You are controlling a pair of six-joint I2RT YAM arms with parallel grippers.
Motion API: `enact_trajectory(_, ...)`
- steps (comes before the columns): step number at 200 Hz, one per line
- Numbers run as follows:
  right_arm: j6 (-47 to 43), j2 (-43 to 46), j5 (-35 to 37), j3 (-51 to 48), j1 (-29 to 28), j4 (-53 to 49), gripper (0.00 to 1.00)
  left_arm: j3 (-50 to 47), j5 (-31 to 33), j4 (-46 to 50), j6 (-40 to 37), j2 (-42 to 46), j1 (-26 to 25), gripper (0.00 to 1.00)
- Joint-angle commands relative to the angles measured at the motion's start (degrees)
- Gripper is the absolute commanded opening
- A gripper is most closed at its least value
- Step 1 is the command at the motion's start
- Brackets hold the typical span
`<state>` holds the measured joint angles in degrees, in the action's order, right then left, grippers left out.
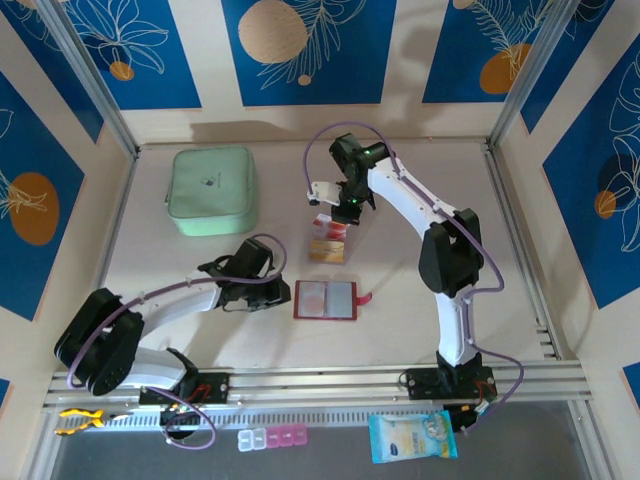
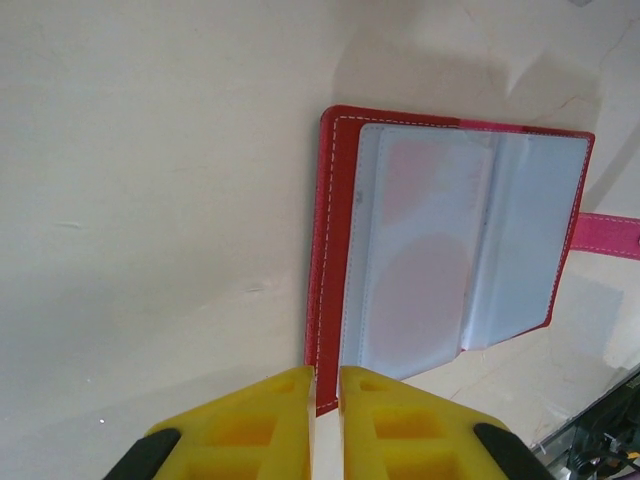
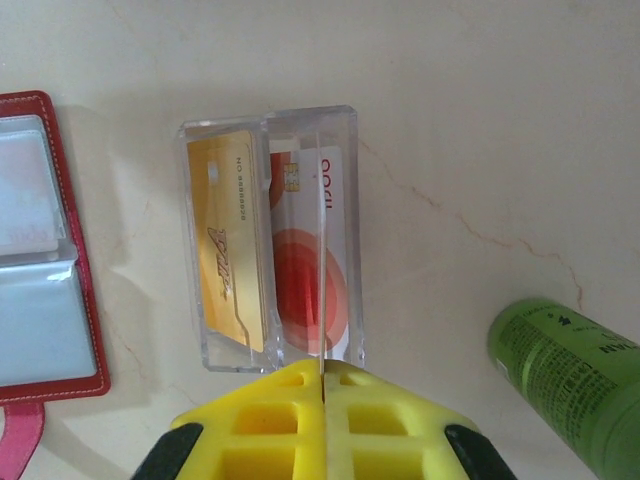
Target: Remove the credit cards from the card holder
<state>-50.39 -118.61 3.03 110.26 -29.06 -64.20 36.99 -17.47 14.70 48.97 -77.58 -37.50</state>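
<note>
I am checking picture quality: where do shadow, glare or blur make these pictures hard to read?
Left wrist view: a soft shadow falls on the table beside the open red folding wallet, whose clear pockets look milky. Right wrist view: the clear plastic box glints at its edges; the thin credit cards stay readable.

In the right wrist view, the gold credit card [image 3: 228, 250] carries a row of small digits along its right edge and a slanted logo, both too small to read. The white and red credit card [image 3: 300, 280] shows red characters at its top, perhaps "IDOL". The green bottle [image 3: 560, 370] at lower right bears small dark print that I cannot read.
</note>
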Motion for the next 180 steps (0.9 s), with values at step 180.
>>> enact_trajectory(180,21.6,10.7,-4.5,-12.3,-0.4,11.8,0.13,2.2,-3.2,-0.8,-1.5,-4.2,1.0,0.1)
